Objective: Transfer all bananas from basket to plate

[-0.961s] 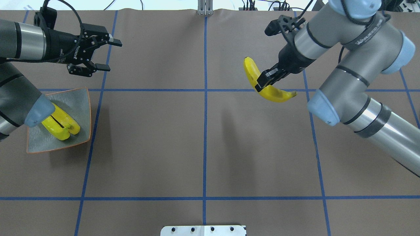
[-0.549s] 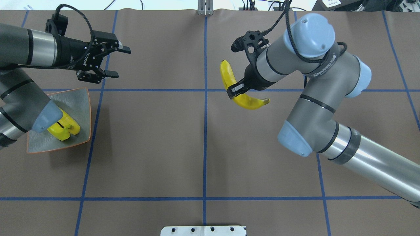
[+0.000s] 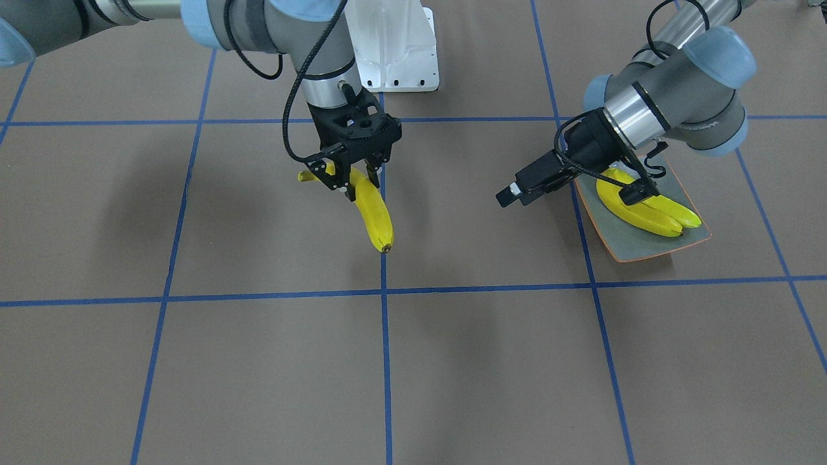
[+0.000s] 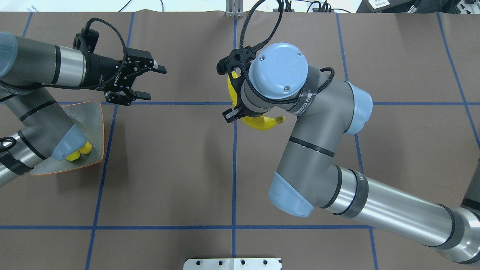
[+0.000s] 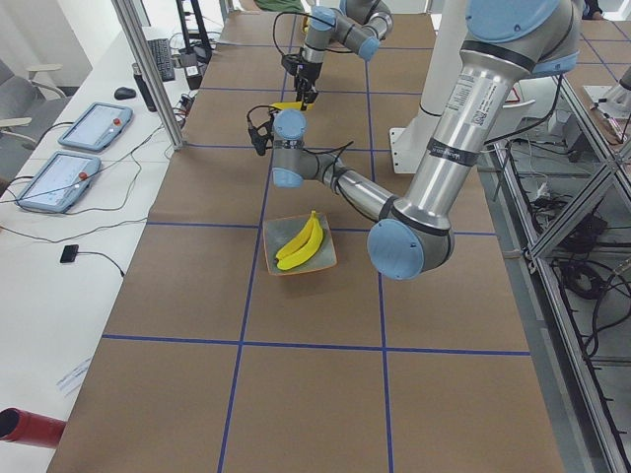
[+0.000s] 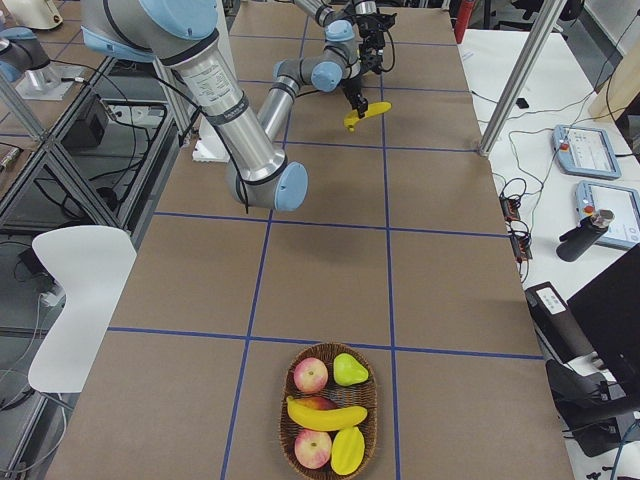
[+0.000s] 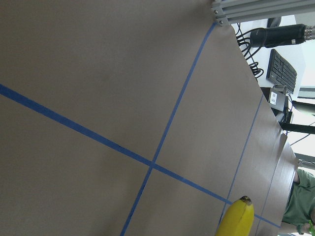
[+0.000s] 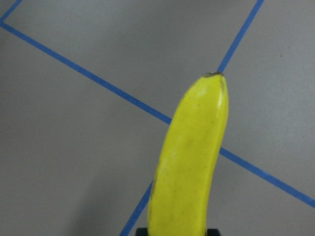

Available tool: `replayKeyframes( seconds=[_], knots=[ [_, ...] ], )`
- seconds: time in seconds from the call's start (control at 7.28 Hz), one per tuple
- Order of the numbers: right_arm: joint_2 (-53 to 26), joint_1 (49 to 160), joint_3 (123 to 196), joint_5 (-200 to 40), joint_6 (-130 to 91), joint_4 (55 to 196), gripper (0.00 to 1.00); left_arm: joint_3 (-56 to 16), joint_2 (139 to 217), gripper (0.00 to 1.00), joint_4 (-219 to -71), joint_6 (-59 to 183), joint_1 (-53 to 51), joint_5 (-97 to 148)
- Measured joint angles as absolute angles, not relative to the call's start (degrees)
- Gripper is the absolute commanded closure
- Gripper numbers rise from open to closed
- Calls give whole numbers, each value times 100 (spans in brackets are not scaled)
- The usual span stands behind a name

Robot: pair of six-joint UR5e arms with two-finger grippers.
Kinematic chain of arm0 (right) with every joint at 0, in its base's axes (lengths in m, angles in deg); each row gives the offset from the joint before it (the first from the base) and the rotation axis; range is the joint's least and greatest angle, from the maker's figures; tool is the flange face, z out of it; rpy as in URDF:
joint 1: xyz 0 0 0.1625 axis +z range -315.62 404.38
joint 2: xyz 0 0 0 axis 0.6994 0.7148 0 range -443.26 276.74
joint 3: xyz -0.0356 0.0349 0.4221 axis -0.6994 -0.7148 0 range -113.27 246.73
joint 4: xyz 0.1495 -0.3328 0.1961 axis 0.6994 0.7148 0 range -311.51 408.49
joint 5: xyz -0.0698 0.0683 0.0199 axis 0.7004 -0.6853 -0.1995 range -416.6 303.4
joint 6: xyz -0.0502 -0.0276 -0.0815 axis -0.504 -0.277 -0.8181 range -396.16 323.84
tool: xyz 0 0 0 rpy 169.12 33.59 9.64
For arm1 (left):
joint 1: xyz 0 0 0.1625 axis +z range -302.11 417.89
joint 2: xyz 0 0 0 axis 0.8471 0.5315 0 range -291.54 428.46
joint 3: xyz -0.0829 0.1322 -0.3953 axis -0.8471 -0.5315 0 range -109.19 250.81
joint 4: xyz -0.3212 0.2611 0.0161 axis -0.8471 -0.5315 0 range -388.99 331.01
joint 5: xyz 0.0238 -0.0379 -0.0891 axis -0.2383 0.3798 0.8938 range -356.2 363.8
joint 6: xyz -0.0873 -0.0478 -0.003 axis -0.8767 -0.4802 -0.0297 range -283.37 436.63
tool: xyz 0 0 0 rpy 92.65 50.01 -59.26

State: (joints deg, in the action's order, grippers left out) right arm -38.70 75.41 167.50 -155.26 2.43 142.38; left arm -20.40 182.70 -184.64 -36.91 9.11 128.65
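My right gripper [image 3: 352, 182] is shut on a yellow banana [image 3: 376, 219] and holds it above the table's middle line; the wrist hides most of that banana [image 4: 262, 123] in the overhead view. Its tip fills the right wrist view [image 8: 192, 162] and shows in the left wrist view [image 7: 236, 220]. My left gripper [image 4: 153, 83] is open and empty, raised just beyond the plate's far corner. The grey-blue plate [image 4: 93, 123] with an orange rim holds two bananas [image 3: 646, 210], partly hidden by my left arm. The basket [image 6: 283, 425] holds one more banana [image 6: 325, 413].
The basket also holds apples [image 6: 311, 375], a green pear [image 6: 349, 369] and a yellow mango [image 6: 347, 450], at the table's far right end. Blue tape lines cross the brown table. The white robot base [image 3: 394, 58] stands at the near edge.
My right arm has swung left with the banana, from the right half to the middle line. My left gripper has moved right toward the middle, still open.
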Motion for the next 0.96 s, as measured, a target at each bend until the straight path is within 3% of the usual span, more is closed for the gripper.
replayKeyframes(
  seconds=[0.96],
  knots=[
    [-4418,7204,16546,-15386,259,14507,100,-1984,18966,1,-17997,-3676,1619,12497]
  ],
)
